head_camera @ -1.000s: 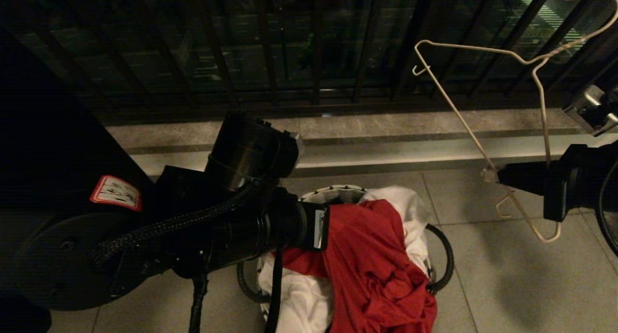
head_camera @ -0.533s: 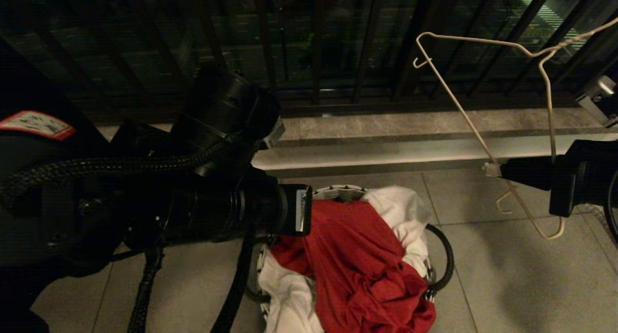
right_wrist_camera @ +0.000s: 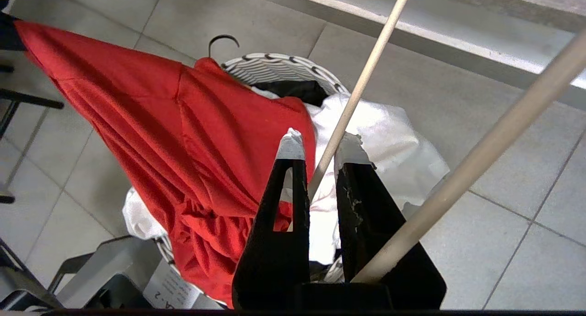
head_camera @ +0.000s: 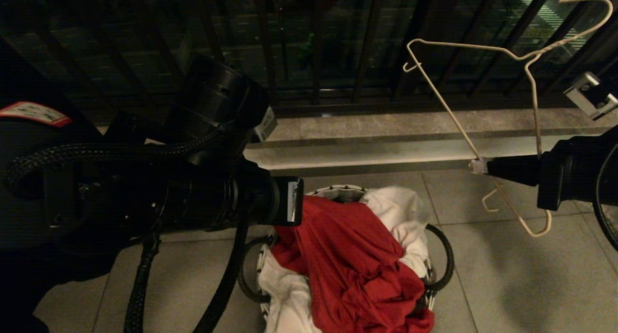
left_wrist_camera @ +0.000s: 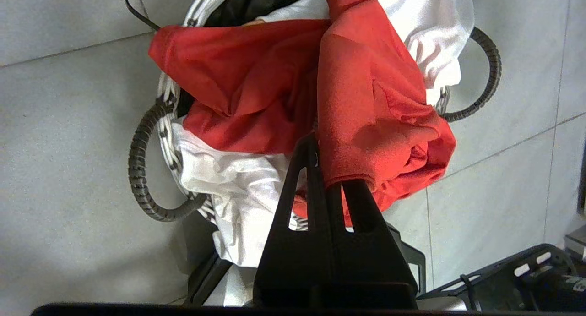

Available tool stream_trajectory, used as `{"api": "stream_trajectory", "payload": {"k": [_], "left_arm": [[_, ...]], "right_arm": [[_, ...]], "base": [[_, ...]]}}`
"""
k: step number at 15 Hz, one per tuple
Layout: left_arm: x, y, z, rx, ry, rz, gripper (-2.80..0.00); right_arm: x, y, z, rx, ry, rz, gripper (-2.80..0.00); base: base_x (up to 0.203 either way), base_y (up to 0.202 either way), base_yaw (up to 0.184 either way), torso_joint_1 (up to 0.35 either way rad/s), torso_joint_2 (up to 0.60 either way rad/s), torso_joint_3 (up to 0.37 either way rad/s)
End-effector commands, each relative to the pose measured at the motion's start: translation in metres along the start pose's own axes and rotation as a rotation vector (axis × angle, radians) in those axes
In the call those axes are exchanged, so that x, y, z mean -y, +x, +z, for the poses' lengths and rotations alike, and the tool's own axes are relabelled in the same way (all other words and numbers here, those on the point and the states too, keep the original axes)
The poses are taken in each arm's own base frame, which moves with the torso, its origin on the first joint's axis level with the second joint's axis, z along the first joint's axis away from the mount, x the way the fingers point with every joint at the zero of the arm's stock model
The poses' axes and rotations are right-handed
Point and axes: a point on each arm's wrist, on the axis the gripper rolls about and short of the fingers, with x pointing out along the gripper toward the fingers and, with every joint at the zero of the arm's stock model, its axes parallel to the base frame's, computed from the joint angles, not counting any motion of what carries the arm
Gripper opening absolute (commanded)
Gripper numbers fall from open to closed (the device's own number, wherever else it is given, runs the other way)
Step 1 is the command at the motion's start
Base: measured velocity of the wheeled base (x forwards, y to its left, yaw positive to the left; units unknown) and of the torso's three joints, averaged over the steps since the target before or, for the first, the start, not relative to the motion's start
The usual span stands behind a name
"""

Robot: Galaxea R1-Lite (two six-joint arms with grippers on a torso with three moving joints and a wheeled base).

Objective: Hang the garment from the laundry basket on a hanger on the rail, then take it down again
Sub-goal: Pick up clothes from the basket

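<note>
Hands at work: my left hand (left_wrist_camera: 330, 169) grips the red T-shirt (head_camera: 352, 246), half raised from the laundry basket (head_camera: 333, 194); my right hand (right_wrist_camera: 316, 162) clamps the wire hanger (head_camera: 463, 130) beside it. Threading, hanging, taking down remain.

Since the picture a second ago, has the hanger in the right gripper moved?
Yes. Against the fixed window bars, the hanger, held by the right gripper, has shifted slightly toward the robot's left; its lower side hook now sits higher on the floor tile.
</note>
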Motion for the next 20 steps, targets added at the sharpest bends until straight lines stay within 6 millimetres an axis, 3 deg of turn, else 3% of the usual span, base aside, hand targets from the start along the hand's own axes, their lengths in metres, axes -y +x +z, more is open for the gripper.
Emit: {"api": "stream_trajectory", "payload": {"k": [1, 11, 20], "left_arm": [[-0.001, 0.002, 0.000, -0.003, 0.000, 0.006, -2.80], [0.000, 0.016, -0.006, -0.045, 0.067, 0.024, -2.80], [-0.001, 0.012, -0.007, -0.040, 0.086, 0.021, -2.80]], "right_arm": [[0.000, 0.001, 0.000, -0.002, 0.001, 0.007, -2.80], [-0.001, -0.001, 0.000, 0.003, -0.003, 0.012, -2.80], [-0.002, -0.002, 0.000, 0.005, -0.005, 0.013, -2.80]], "base": [[0.000, 0.000, 0.000, 0.000, 0.00, 0.000], [0.000, 0.000, 0.000, 0.000, 0.00, 0.000], [0.000, 0.000, 0.000, 0.000, 0.00, 0.013]]}}
